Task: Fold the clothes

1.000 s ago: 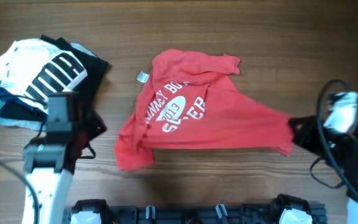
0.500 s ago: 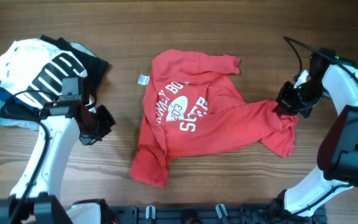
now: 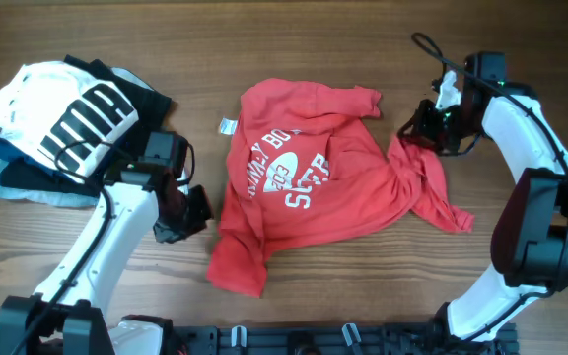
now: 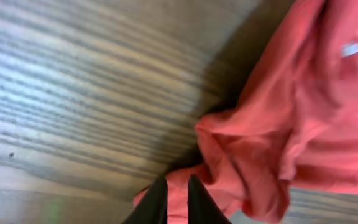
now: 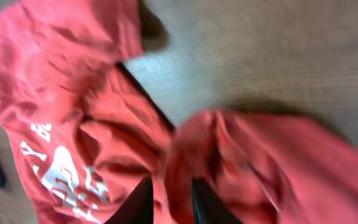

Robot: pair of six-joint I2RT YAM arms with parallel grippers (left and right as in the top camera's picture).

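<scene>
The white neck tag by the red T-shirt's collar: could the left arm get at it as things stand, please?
Probably yes. The white neck tag lies uncovered, with only open wooden table between it and the left gripper. That gripper is empty, so it need not let go of anything first.

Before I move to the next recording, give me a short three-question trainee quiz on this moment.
1. True or false: the red T-shirt lies neatly folded.
2. Which is nearer the striped garment? A) left tool B) right tool
3. What colour is the T-shirt's lettering?
Key: 1 false, it is crumpled; 2 A; 3 white.
</scene>
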